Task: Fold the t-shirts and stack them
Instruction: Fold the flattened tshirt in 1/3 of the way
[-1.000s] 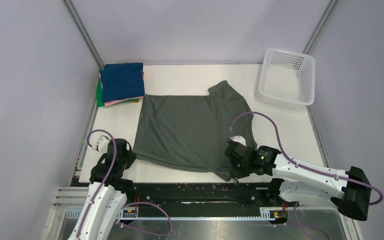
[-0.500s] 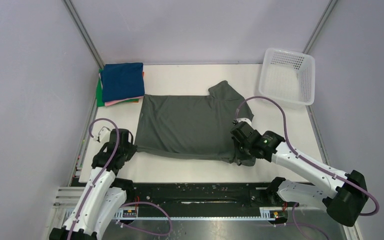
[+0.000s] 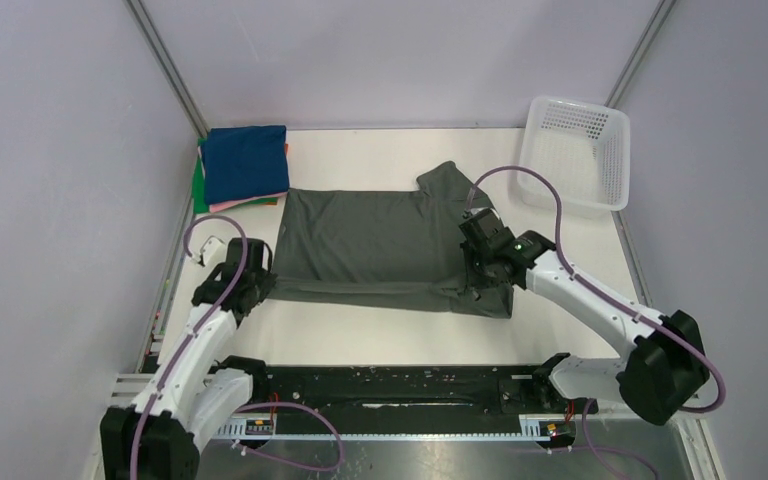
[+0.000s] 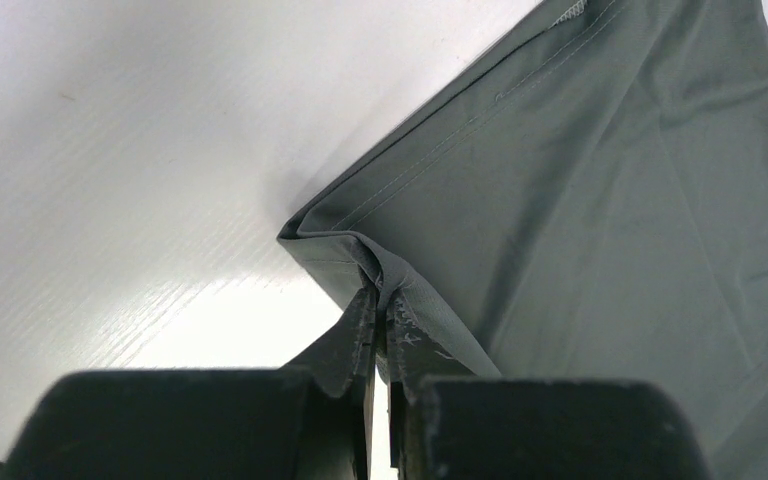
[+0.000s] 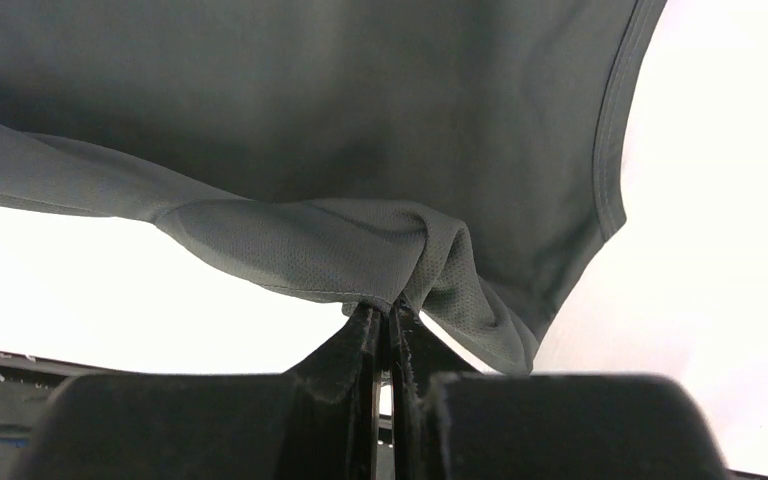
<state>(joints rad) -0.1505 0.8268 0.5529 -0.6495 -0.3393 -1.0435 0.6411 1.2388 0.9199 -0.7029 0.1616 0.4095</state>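
Slippage is your risk: left gripper [image 4: 378,305] and right gripper [image 5: 384,312] clamp thin pinches of the grey-green shirt [image 3: 360,245]; uneven travel toward the shirt's far edge would skew it.

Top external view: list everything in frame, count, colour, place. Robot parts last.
dark t-shirt: 1, grey-green, mid-table, lying flat, near edge bunched and pulled up off the table.
folded t-shirts: 1 stack, navy on top with pink and green edges showing beneath, far-left corner; exact number in the stack not clear.
basket: 1, white mesh plastic, far-right corner, nothing visible inside.
table: 1, white, under everything.
left arm: 1, white with purple cable, near left.
right arm: 1, white with purple cable, near right.
left fingers: black, shut on the dark t-shirt's near-left corner.
right fingers: black, shut on its near-right edge.
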